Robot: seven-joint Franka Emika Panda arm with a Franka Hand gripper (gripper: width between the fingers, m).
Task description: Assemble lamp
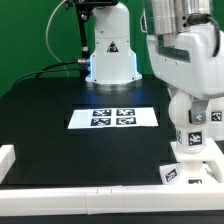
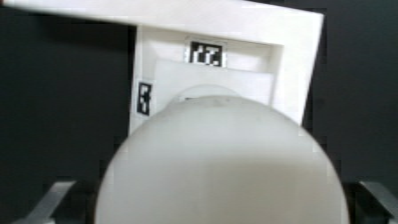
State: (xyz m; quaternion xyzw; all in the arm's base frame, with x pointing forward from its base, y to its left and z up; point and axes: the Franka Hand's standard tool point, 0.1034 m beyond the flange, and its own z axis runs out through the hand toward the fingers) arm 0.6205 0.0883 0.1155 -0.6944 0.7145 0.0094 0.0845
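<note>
I saw only black-and-white tags, no readable writing, on the base point(image 1: 192, 167); the gripper point(image 2: 199, 205) pinched the bulb point(image 2: 214, 160).

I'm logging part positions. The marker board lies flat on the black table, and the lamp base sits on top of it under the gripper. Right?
Not quite. The lamp base sits off the marker board, toward the exterior view's right, near the white rail. The exterior view shows it; the board does lie flat on the black table.

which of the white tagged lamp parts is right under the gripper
The bulb, rounded, held over the flat square base; the shade stands far back.
</note>
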